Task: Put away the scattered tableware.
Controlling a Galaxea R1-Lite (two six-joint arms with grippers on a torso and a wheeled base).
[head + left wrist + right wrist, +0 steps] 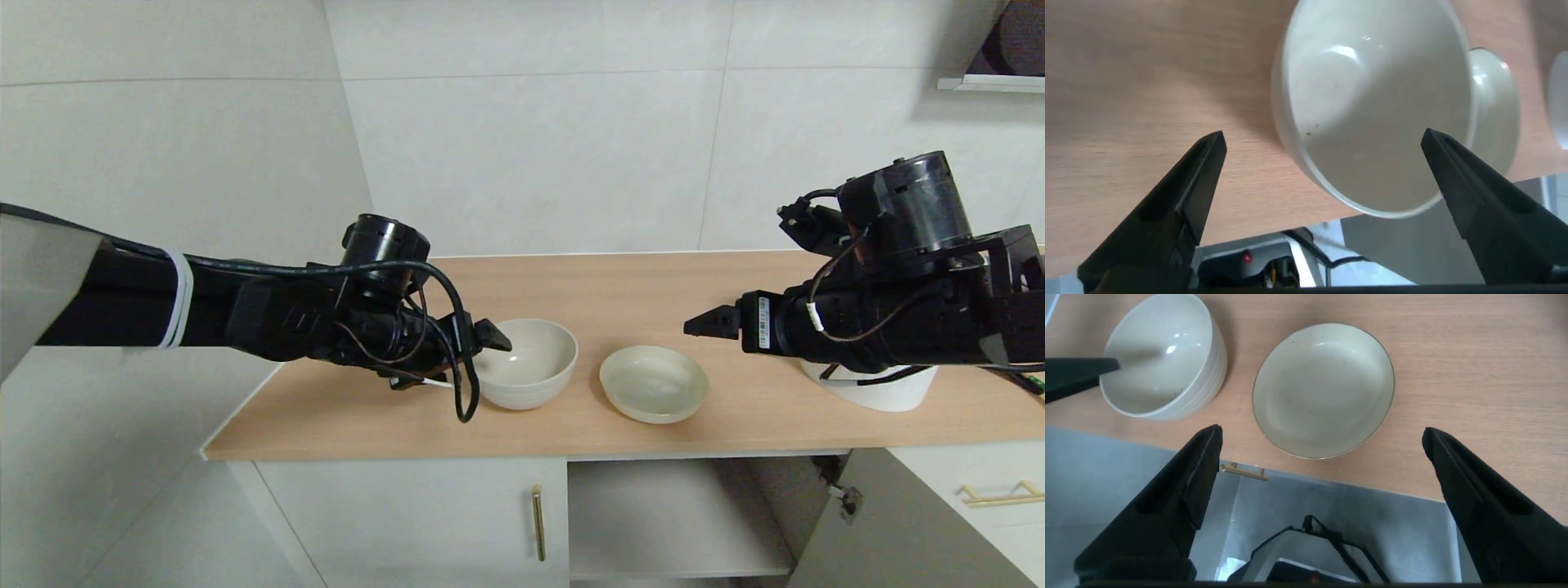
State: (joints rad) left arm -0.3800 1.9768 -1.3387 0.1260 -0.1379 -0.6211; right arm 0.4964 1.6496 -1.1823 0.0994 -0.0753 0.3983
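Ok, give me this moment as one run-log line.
left gripper open at rim of deep cream ceramic bowl | right gripper open above wooden counter, near shallow cream ceramic dish

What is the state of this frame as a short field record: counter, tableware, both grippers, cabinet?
counter: wooden worktop, tiled wall behind
deep bowl: upright, left of the dish, apart from it
shallow dish: upright, mid-counter
white bowl: partly hidden under the right arm
left gripper: open, at the deep bowl's rim
right gripper: open, raised, right of the shallow dish
cabinet compartment: open below the counter
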